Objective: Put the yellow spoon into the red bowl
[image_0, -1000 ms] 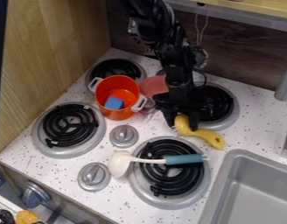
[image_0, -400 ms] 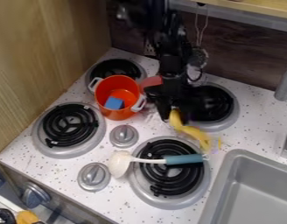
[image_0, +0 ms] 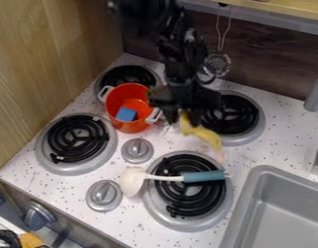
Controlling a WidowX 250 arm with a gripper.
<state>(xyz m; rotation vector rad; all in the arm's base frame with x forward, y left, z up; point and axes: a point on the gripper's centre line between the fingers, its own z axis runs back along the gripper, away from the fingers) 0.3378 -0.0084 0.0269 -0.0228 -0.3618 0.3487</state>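
Beside the pot (image_0: 128, 127), block (image_0: 126, 114) inside, the gripper (image_0: 183, 118) is closed on a yellow spoon; a ladle (image_0: 168, 178) crosses a burner (image_0: 181, 224).

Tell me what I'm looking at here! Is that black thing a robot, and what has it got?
Yes, the black thing is a robot arm. One camera that stays put looks down on it at a slant. At the arm's lower end is its gripper, which works like a hand. It holds a curved yellow thing by its upper end. The job says "yellow spoon", but this is too blurry to tell that by looks alone.

Beside it is a red pot with two pale handles, probably the "red bowl" from the job. A blue block is inside. Nearer the camera, a spoon with a white head and blue handle lies across a stove burner. The gray sink is at the picture's right.
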